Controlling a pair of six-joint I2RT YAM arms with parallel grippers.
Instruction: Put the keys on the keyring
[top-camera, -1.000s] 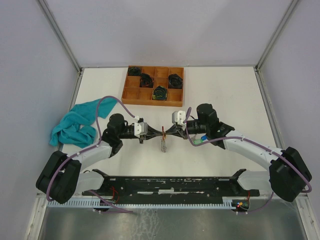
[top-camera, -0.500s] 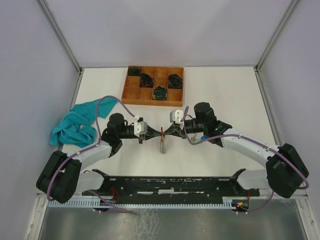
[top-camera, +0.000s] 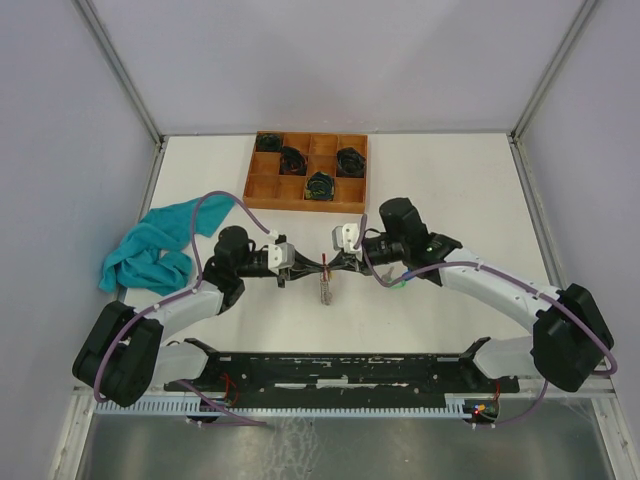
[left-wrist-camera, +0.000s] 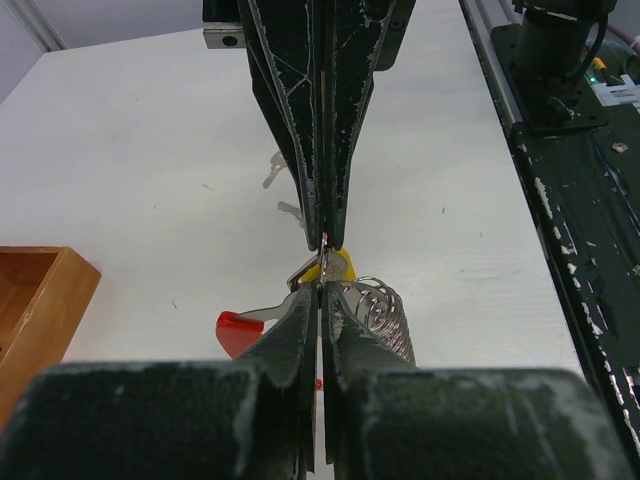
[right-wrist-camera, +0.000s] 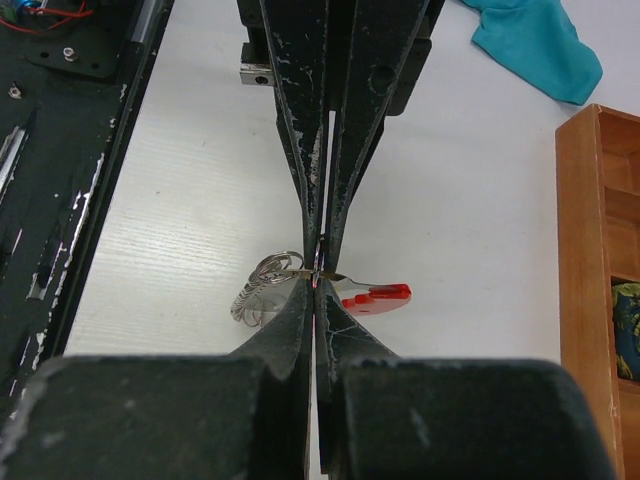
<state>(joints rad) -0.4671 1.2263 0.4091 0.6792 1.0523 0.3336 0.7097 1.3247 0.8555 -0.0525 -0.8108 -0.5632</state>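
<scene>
My two grippers meet tip to tip above the table's middle. The left gripper (top-camera: 318, 266) (left-wrist-camera: 322, 290) is shut on the thin wire of the silver keyring (left-wrist-camera: 338, 250). The right gripper (top-camera: 334, 266) (right-wrist-camera: 318, 280) is shut on thin metal at the same spot, seemingly a key. A yellow tag (left-wrist-camera: 341, 266) shows between the tips. A red-tagged key (right-wrist-camera: 375, 297) (left-wrist-camera: 240, 330) sticks out sideways from the ring. A silver coil (top-camera: 326, 290) (left-wrist-camera: 385, 315) (right-wrist-camera: 255, 290) hangs below. What exactly sits between the right jaws is hidden.
A wooden compartment tray (top-camera: 262, 187) (right-wrist-camera: 585, 250) (left-wrist-camera: 40, 290) with black coiled bundles (top-camera: 320, 185) stands at the back. A teal cloth (top-camera: 150, 245) (right-wrist-camera: 530, 40) lies at the left. A small green piece (top-camera: 402, 283) lies under the right arm. The black base rail (top-camera: 330, 368) runs along the near edge.
The right arm has shifted a little to the left, pushing its wrist closer to the meeting point. The left arm and the hanging coil have hardly moved.
</scene>
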